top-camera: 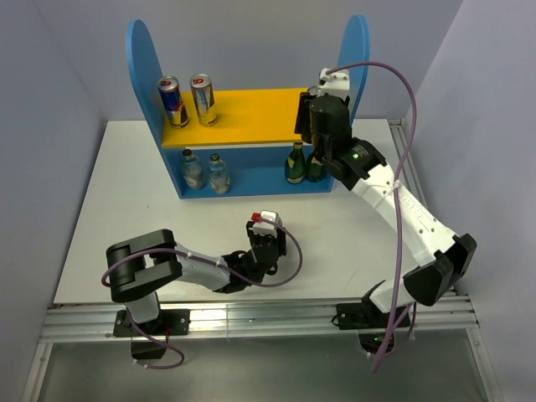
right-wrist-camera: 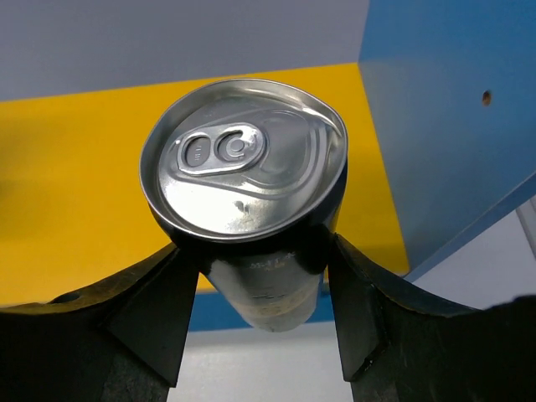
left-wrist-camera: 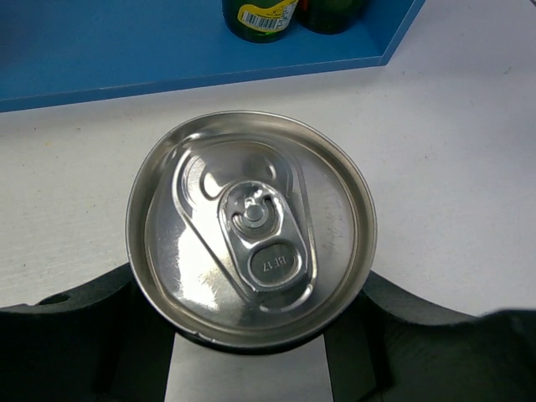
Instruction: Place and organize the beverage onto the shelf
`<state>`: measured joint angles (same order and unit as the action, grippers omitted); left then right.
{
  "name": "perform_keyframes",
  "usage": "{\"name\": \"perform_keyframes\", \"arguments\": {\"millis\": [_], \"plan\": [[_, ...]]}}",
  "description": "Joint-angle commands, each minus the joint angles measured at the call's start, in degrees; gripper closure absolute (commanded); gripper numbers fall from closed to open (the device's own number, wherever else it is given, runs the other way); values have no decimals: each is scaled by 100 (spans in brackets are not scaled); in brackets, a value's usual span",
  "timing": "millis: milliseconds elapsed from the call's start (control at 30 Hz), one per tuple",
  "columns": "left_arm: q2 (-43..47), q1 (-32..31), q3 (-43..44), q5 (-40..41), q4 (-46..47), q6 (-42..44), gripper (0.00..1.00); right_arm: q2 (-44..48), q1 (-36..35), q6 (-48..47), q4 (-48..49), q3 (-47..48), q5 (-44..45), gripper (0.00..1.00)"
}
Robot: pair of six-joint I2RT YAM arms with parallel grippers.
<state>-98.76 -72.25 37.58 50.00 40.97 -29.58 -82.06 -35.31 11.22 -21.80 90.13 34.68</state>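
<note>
The shelf (top-camera: pixel 251 113) stands at the back, with a blue-and-silver can (top-camera: pixel 172 100) and a gold can (top-camera: pixel 203 99) on the left of its yellow-orange board. Two clear bottles (top-camera: pixel 205 172) stand below them. My right gripper (top-camera: pixel 316 113) is at the board's right end, shut on a black can (right-wrist-camera: pixel 243 159), whose base hangs over the board's front edge (right-wrist-camera: pixel 276 301). My left gripper (top-camera: pixel 266 243) is low over the table in front of the shelf. Its fingers (left-wrist-camera: pixel 75 314) close on either side of another silver-topped can (left-wrist-camera: pixel 251 226).
Two dark green bottles (top-camera: pixel 305 164) stand at the right of the shelf's lower level and also show in the left wrist view (left-wrist-camera: pixel 261 17). The tall blue side panel (right-wrist-camera: pixel 452 117) is just right of the held can. Grey walls enclose the white table (top-camera: pixel 126 193).
</note>
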Motion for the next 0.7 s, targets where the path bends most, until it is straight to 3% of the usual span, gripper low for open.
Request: {"name": "perform_keyframes", "arguments": {"millis": [0,300,667], "plan": [[-179,-123,47,-219,-204,-179,100,-107,235,-147,510,558,101,100],[-266,-158,74,-219,-186,-179,100,-363,858,64,774,401,-285,100],[-223,-202,100,-183,-230,-171,100,-574,982,248,1406,-74,-374,100]]}}
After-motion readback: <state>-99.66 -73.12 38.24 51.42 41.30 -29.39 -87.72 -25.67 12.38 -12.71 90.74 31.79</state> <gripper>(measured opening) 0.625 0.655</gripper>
